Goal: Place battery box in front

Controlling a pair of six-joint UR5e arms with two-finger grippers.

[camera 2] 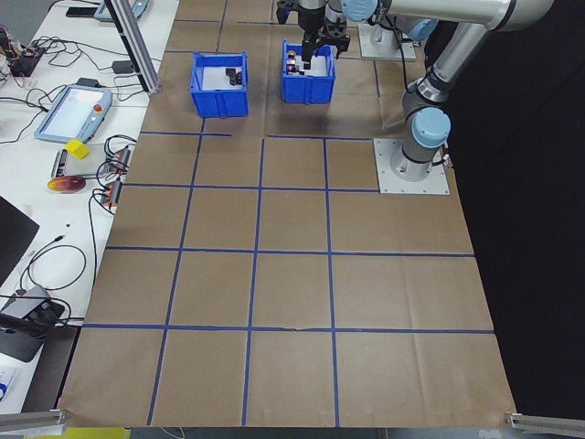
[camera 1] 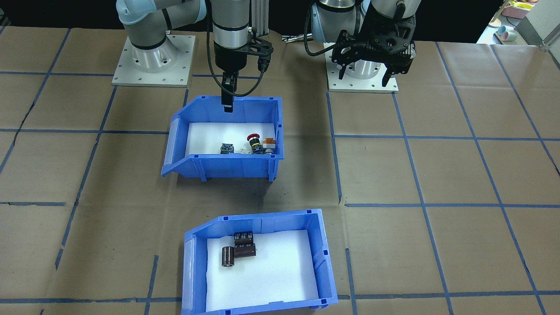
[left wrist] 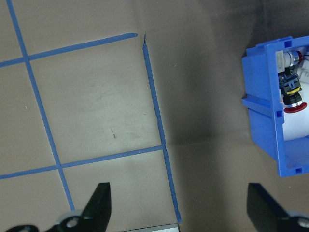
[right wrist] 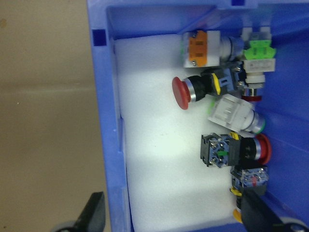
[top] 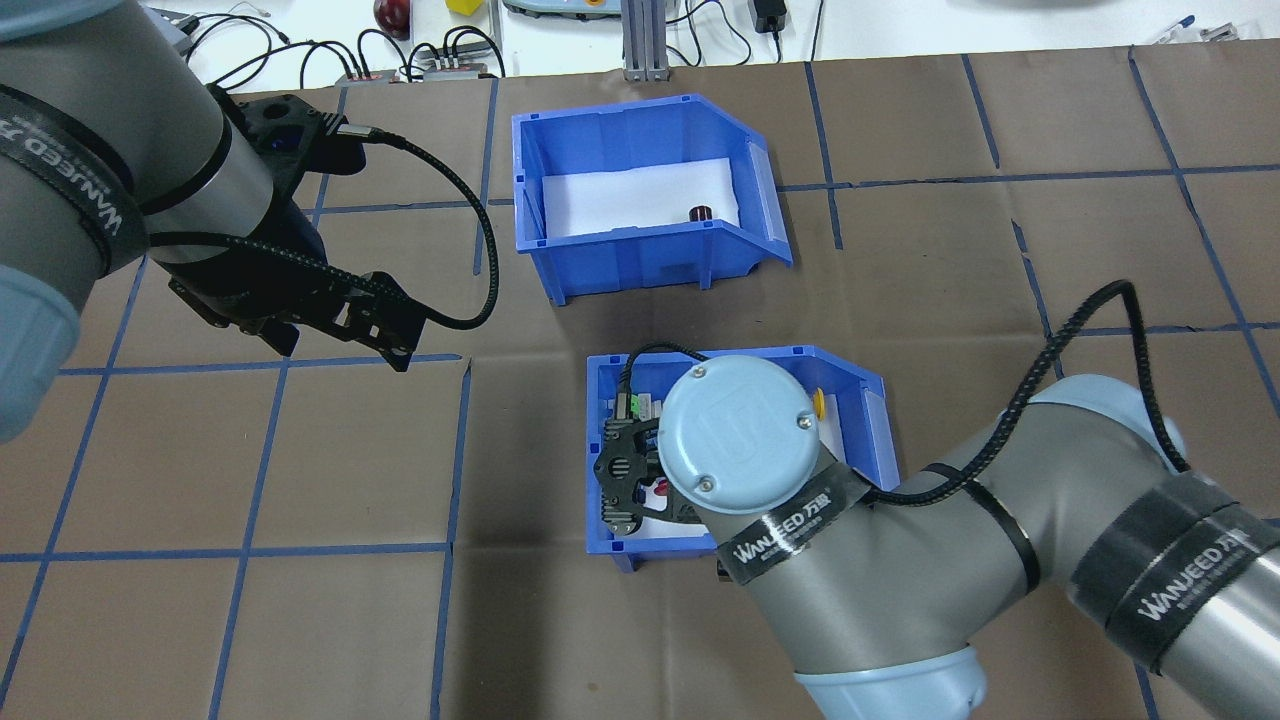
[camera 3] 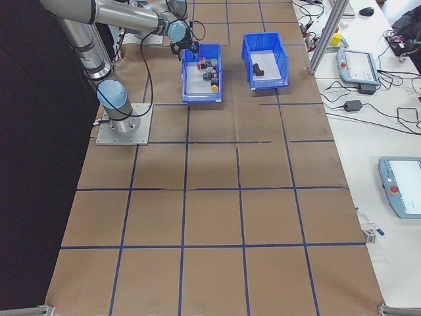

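While the battery box (camera 1: 258, 262) lies well apart, both grippers' jaws are spread, the right gripper (camera 1: 227, 101) over the switch bin (camera 1: 227, 138).

A blue bin of push-buttons and switches (camera 1: 227, 140) stands on the brown paper table cover (camera 1: 437, 175), which is marked with a grid of blue tape lines (camera 1: 420, 192). Inside the bin, on its white liner (right wrist: 164, 159), lie a red mushroom-head push-button (right wrist: 193, 91), an orange-topped switch block (right wrist: 200, 47), a green-capped switch (right wrist: 258, 54) and a white switch body (right wrist: 234, 113). Beyond the table cover's edge, a teach pendant (camera 3: 402, 187), a second pendant (camera 3: 358, 66) and cables (camera 3: 388, 112) rest on a white bench (camera 3: 395, 145).
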